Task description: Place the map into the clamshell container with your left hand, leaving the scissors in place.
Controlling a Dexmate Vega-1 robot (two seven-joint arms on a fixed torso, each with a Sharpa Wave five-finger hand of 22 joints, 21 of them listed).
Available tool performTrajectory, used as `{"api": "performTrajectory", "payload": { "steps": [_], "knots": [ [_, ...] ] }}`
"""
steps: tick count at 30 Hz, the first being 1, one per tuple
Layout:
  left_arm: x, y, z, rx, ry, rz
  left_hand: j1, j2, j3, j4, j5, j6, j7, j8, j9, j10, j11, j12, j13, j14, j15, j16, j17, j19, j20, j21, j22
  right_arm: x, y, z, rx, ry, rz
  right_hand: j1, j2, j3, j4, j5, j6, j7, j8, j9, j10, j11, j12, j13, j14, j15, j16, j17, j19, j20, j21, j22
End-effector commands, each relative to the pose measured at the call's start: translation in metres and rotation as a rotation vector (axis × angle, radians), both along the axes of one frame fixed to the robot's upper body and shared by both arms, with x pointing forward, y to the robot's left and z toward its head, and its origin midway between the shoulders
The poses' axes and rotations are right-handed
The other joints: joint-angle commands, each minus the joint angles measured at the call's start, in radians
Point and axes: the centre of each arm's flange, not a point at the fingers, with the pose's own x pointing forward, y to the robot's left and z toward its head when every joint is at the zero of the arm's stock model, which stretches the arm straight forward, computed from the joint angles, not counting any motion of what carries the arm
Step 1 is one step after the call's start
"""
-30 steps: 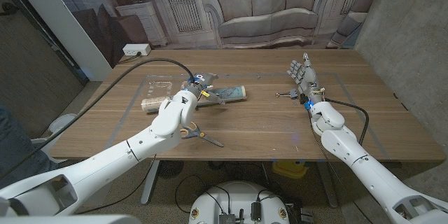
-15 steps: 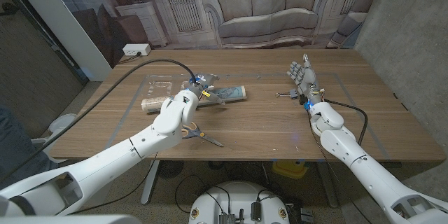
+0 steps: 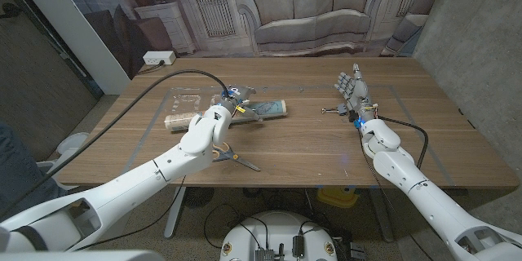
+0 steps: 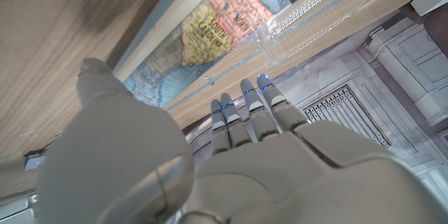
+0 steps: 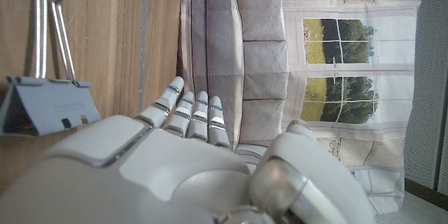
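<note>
Wooden table, with left hand moved slightly forward to the map just ahead, fingers apart, holding nothing. Not grasped yet; clamshell just beside, scissors behind, untouched.

You've got a printed backdrop behind the wooden table: grey sofa, white cabinet, paned window. Grey wall on one side, power strip on the table.
</note>
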Motion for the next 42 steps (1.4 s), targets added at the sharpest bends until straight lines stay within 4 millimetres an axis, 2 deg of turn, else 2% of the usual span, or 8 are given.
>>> {"api": "performTrajectory", "payload": {
  "steps": [1, 17, 28, 31, 33, 36, 42],
  "knots": [
    [0.006, -0.006, -0.004, -0.002, 0.009, -0.02, 0.005, 0.007, -0.008, -0.003, 0.0, 0.012, 0.001, 0.007, 0.003, 0.008, -0.001, 0.011, 0.006, 0.011, -0.082, 0.003, 0.003, 0.008, -0.016, 0.006, 0.002, 0.002, -0.002, 0.002, -0.003, 0.003, 0.001, 0.004, 0.003, 0.002, -0.009, 0.001, 0.009, 0.001, 0.0, 0.005, 0.01, 0.0, -0.003, 0.005, 0.008, 0.002, 0.0, 0.003, 0.01, 0.0, -0.002, 0.005],
    [0.011, -0.009, -0.01, -0.004, 0.014, -0.026, 0.025, 0.024, -0.008, -0.006, 0.002, 0.032, 0.001, 0.009, 0.003, 0.025, 0.0, 0.012, 0.006, 0.03, -0.086, 0.005, 0.004, 0.034, -0.011, 0.014, 0.004, 0.005, -0.004, -0.002, 0.015, 0.007, 0.0, 0.006, 0.004, 0.002, -0.011, 0.0, 0.008, 0.003, -0.001, 0.005, 0.008, 0.0, -0.004, 0.005, 0.008, 0.001, -0.002, 0.003, 0.012, -0.001, -0.008, 0.005],
    [0.016, -0.008, -0.013, -0.013, 0.02, -0.036, 0.04, 0.034, -0.008, -0.009, 0.004, 0.04, 0.003, 0.009, 0.003, 0.036, -0.008, 0.012, 0.006, 0.038, -0.086, 0.005, 0.004, 0.042, -0.008, 0.015, 0.004, 0.006, -0.003, -0.003, 0.016, 0.013, -0.001, 0.007, 0.005, 0.002, -0.012, -0.001, 0.01, 0.003, 0.0, 0.005, 0.008, 0.0, -0.004, 0.005, 0.007, -0.001, -0.002, 0.003, 0.014, -0.001, -0.011, 0.005],
    [0.017, -0.008, -0.014, -0.02, 0.024, -0.045, 0.045, 0.037, -0.008, -0.01, 0.004, 0.045, 0.002, 0.01, 0.003, 0.043, -0.007, 0.014, 0.006, 0.043, -0.087, 0.006, 0.004, 0.051, -0.008, 0.018, 0.005, 0.006, -0.002, -0.003, 0.015, 0.014, -0.001, 0.007, 0.005, 0.002, -0.012, -0.001, 0.01, 0.003, -0.001, 0.005, 0.009, 0.002, -0.004, 0.005, 0.008, 0.0, -0.002, 0.003, 0.014, -0.002, -0.012, 0.005],
    [0.018, -0.009, -0.015, -0.025, 0.027, -0.05, 0.061, 0.042, -0.007, -0.016, 0.005, 0.058, 0.01, 0.013, 0.003, 0.052, 0.001, 0.014, 0.006, 0.062, -0.091, 0.01, 0.003, 0.08, -0.015, 0.028, 0.004, 0.006, -0.001, -0.003, 0.015, 0.014, -0.002, 0.007, 0.005, 0.002, -0.013, -0.001, 0.01, 0.003, 0.0, 0.005, 0.009, 0.002, -0.004, 0.005, 0.007, -0.001, -0.002, 0.003, 0.015, -0.002, -0.013, 0.005],
    [0.018, -0.008, -0.015, -0.03, 0.028, -0.055, 0.073, 0.044, -0.008, -0.02, 0.005, 0.065, 0.015, 0.013, 0.003, 0.059, 0.006, 0.013, 0.005, 0.068, -0.088, 0.009, 0.002, 0.108, 0.001, 0.036, 0.002, 0.007, -0.001, -0.002, 0.013, 0.015, -0.002, 0.007, 0.006, 0.002, -0.013, -0.001, 0.01, 0.003, -0.001, 0.005, 0.009, 0.0, -0.004, 0.005, 0.007, 0.0, -0.002, 0.003, 0.015, -0.002, -0.014, 0.006],
    [0.018, -0.007, -0.018, -0.036, 0.022, -0.054, 0.082, 0.05, -0.008, -0.022, 0.005, 0.076, 0.014, 0.015, 0.003, 0.069, 0.002, 0.015, 0.005, 0.076, -0.09, 0.01, 0.002, 0.117, 0.007, 0.038, 0.002, 0.008, 0.001, -0.001, 0.011, 0.015, 0.0, 0.007, 0.006, 0.001, -0.013, -0.001, 0.01, 0.004, -0.001, 0.005, 0.008, 0.002, -0.005, 0.005, 0.008, -0.001, -0.002, 0.003, 0.016, -0.001, -0.016, 0.006]
  ]
}}
